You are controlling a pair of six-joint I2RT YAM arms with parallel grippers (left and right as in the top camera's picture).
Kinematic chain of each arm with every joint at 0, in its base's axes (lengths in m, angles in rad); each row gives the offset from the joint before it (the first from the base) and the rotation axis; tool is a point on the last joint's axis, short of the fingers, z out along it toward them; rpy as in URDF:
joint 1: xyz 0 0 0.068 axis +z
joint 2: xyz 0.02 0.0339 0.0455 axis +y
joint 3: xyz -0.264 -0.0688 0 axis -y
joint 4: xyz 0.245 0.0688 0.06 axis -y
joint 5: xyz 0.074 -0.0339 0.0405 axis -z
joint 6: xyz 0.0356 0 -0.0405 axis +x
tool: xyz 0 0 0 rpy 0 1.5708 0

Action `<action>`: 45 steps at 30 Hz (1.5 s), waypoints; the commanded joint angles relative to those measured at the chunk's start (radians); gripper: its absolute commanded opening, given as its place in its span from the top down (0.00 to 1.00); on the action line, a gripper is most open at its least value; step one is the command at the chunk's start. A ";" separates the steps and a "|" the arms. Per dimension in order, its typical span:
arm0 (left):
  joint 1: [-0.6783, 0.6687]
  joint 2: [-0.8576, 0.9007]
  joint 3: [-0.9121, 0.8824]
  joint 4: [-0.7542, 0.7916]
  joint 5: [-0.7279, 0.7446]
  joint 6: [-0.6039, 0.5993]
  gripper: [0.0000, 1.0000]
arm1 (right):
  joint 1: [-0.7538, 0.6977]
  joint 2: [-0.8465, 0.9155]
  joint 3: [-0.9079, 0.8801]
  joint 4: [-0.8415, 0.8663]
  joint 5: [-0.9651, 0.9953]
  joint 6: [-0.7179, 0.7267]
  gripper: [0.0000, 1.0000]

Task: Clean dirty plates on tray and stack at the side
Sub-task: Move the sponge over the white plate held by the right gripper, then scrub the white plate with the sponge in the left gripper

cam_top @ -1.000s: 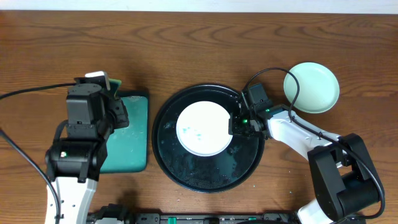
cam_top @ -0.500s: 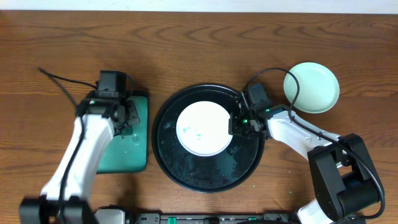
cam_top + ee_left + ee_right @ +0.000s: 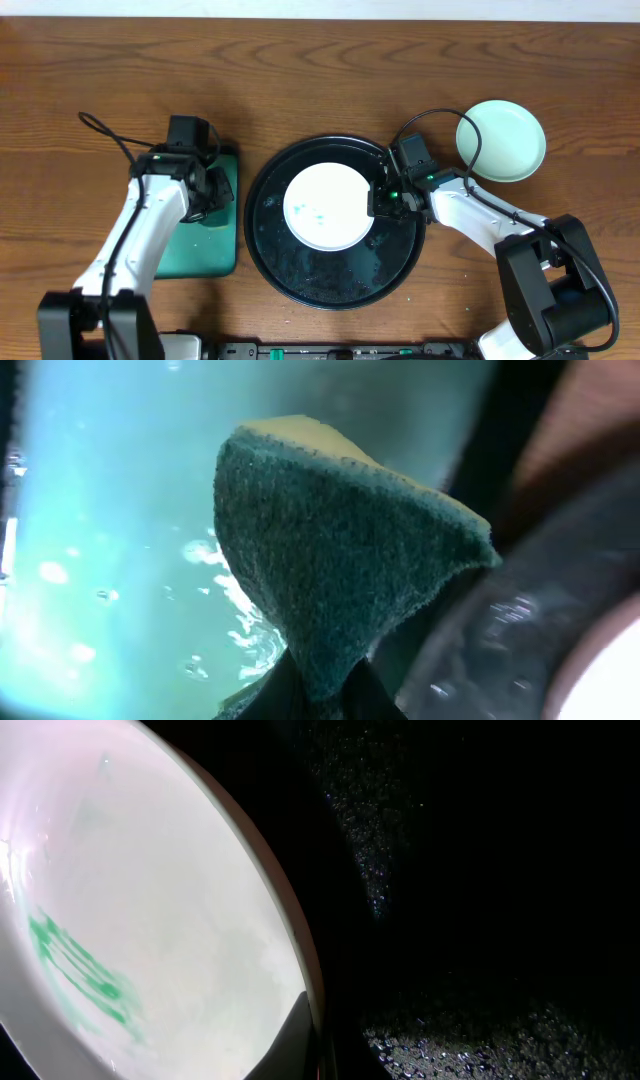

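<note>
A white plate (image 3: 328, 207) with teal smears lies in the round black tray (image 3: 330, 287). My right gripper (image 3: 378, 200) is shut on that plate's right rim. In the right wrist view the rim is pinched between the fingers (image 3: 292, 1038), with the plate (image 3: 150, 910) on the left and the wet tray floor (image 3: 480, 1020) on the right. A pale mint-green plate (image 3: 501, 141) rests on the table to the right of the tray. My left gripper (image 3: 207, 192) is shut on a dark green scouring sponge (image 3: 340, 550), which it holds over the rectangular teal tray.
The rectangular teal-green tray (image 3: 205, 240) sits left of the black tray, and its wet surface (image 3: 100, 560) shows below the sponge. Cables trail from both arms. A dark rail runs along the table's front edge (image 3: 320, 350).
The left arm has swung down from near the camera. Its gripper with the sponge now sits low over the teal tray's upper right part. The right arm and the plates are unmoved.
</note>
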 commanded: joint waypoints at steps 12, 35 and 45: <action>-0.243 -0.142 -0.004 0.040 0.212 -0.007 0.93 | 0.058 0.048 -0.014 0.019 0.054 0.000 0.98; -0.396 0.320 -0.004 0.268 0.286 -0.195 0.93 | 0.104 0.048 -0.014 0.021 0.044 0.000 0.99; -0.491 0.340 -0.004 0.409 0.653 -0.193 0.93 | 0.104 0.048 -0.014 0.021 0.045 0.000 0.99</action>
